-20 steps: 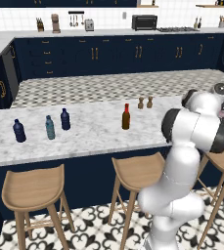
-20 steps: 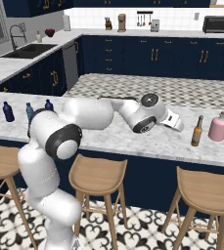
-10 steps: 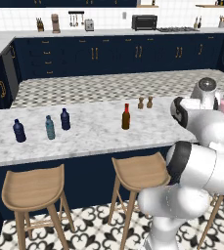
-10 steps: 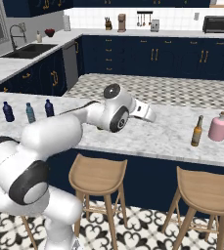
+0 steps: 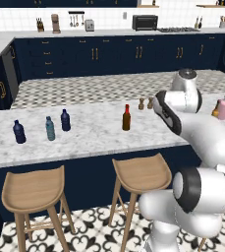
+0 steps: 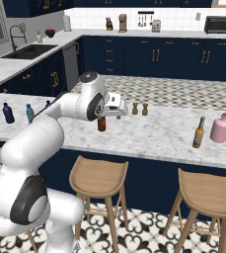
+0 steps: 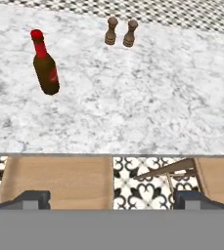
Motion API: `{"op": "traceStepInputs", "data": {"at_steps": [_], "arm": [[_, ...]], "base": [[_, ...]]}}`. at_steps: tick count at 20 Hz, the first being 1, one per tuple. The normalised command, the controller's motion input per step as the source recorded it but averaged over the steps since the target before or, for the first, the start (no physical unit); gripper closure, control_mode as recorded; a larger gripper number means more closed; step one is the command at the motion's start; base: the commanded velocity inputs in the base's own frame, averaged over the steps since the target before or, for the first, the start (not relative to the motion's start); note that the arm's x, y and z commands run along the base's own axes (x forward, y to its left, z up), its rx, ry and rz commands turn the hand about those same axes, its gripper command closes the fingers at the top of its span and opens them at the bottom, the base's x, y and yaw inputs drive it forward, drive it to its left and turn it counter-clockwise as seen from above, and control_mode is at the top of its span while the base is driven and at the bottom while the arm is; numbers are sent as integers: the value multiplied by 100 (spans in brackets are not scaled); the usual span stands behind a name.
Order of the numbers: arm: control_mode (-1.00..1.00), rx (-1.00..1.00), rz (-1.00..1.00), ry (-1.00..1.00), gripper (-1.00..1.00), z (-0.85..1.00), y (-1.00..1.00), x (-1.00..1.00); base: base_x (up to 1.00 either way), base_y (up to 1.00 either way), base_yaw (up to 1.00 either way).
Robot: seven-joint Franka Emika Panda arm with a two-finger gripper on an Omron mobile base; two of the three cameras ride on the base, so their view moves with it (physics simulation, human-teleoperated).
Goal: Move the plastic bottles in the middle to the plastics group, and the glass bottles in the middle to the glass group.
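Two navy bottles point(image 5: 19, 132) and the teal bottle point(image 5: 50, 128) are seen at the counter's left end, the red-capped bottle point(image 7: 45, 63) mid-counter; the amber bottle point(image 6: 199, 133) beside the pink bottle point(image 6: 220, 128) is seemingly half-hidden from the left. The gripper point(image 7: 111, 199) is spread wide, empty.

Navy cabinets point(image 5: 89, 59), marble island point(image 5: 94, 135), wooden stools point(image 5: 33, 189).

My arm bends up from the base, and its wrist sits high with the hand angled down. My gripper point(image 7: 111, 197) hangs with its jaws spread wide apart, nothing between the fingertips point(image 7: 33, 198).
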Motion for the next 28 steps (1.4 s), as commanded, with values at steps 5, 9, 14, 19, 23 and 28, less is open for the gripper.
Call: {"op": "traceStepInputs", "data": {"at_steps": [5,9,14,19,23,28], "arm": [[-100,0,34,13,-100,-16,100,1],[-100,0,1,-3,-100,-3,100,14],[-100,0,-17,-1,-100,-7,79,54],[-100,10,-41,0,-100,-24,2,47],[-100,21,-14,1,-100,-9,-36,6],[-100,9,1,8,-100,-6,-6,33]], "base": [[0,0,0],[0,0,0],[0,0,0],[0,0,0],[0,0,0],[0,0,0]]}}
